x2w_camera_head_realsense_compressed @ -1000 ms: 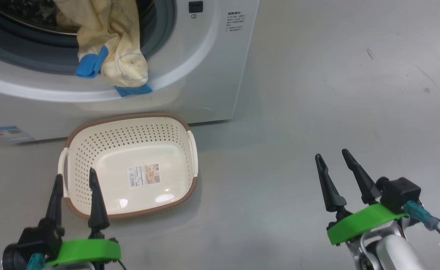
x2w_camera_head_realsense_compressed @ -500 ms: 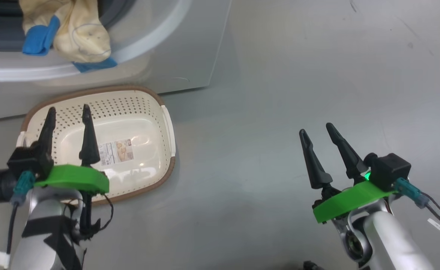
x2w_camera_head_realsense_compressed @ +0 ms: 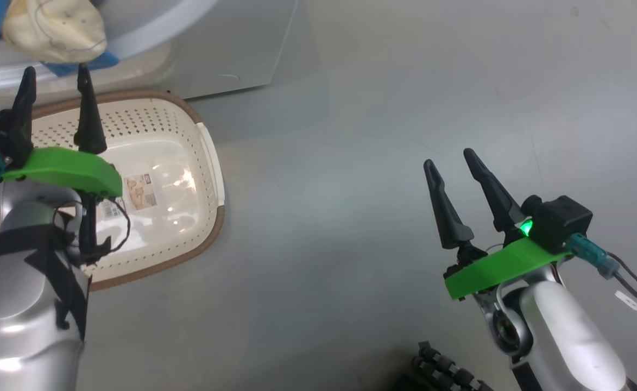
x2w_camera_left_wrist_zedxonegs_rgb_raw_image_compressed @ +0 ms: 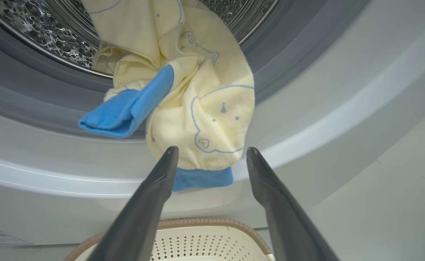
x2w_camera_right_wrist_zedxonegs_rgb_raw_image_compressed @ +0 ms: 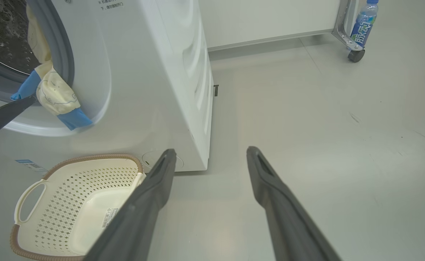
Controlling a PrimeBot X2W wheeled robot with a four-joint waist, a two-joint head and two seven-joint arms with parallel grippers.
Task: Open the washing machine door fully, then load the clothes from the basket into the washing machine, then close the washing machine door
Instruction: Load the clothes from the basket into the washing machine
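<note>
The left gripper (x2w_camera_head_realsense_compressed: 55,69) was raised over the cream perforated basket (x2w_camera_head_realsense_compressed: 218,214). Its silver forearm came up from the lower left and hid the basket's near left side. The fingers stood wide apart, held nothing and pointed at the washing machine (x2w_camera_head_realsense_compressed: 231,43). Well to the right, the right gripper (x2w_camera_head_realsense_compressed: 448,157) hovered over grey floor (x2w_camera_head_realsense_compressed: 351,217), its jaws also spread and empty. Beyond the basket, the bear-print clothes (x2w_camera_left_wrist_zedxonegs_rgb_raw_image_compressed: 198,108) hung half out of the steel drum (x2w_camera_left_wrist_zedxonegs_rgb_raw_image_compressed: 45,32), draped over the grey gasket (x2w_camera_left_wrist_zedxonegs_rgb_raw_image_compressed: 16,98) with blue trim lowest. The head view cropped the machine's opening. Far off, a blue-labelled bottle (x2w_camera_right_wrist_zedxonegs_rgb_raw_image_compressed: 364,18) stood beside a castor (x2w_camera_right_wrist_zedxonegs_rgb_raw_image_compressed: 355,55).
</note>
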